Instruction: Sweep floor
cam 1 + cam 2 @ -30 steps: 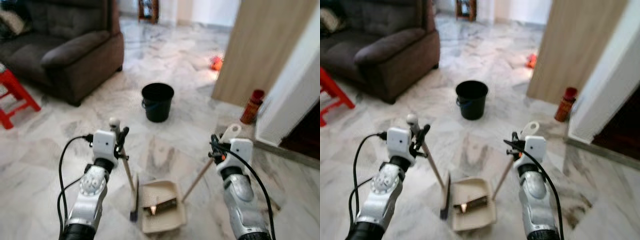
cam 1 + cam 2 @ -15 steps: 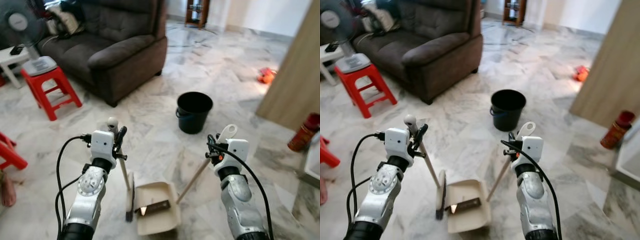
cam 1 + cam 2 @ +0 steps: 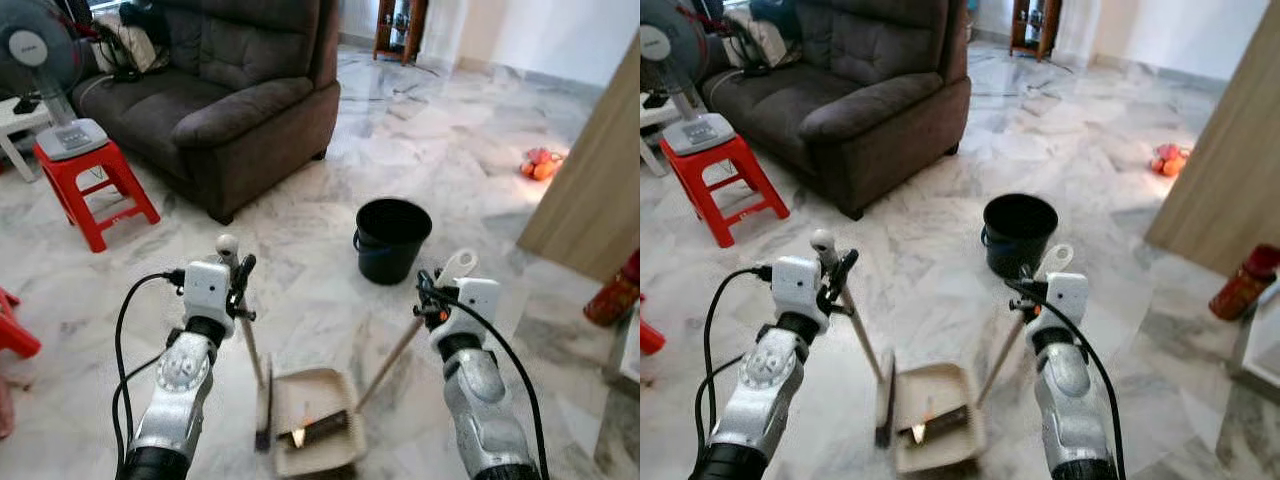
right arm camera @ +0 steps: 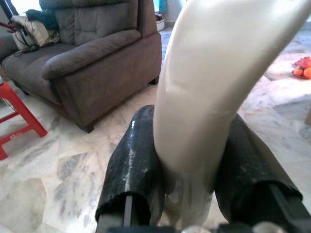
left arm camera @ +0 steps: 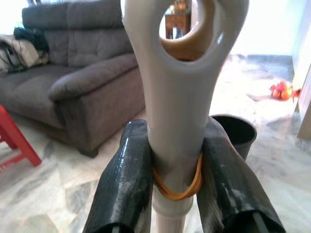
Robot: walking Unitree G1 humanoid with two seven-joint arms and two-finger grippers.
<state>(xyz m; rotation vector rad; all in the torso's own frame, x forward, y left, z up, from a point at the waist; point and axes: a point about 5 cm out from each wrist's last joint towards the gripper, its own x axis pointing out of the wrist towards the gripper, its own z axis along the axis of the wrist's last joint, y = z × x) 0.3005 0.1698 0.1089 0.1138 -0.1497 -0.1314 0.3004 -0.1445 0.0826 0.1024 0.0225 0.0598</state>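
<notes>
A dark sofa [image 3: 225,90] stands at the far left of the marble floor [image 3: 330,200], a black bucket [image 3: 392,238] mid-floor. Nearer, the dustpan [image 3: 318,435] lies on the floor beside the broom [image 3: 258,385]. The left gripper [image 3: 240,280] clamps the broom handle; the right gripper [image 3: 428,300] clamps the dustpan handle [image 3: 392,350].

A cream dustpan [image 3: 316,432] holding dark debris is lying on the marble floor [image 3: 310,230], a black-bristled broom [image 3: 262,405] standing just beside it.
</notes>
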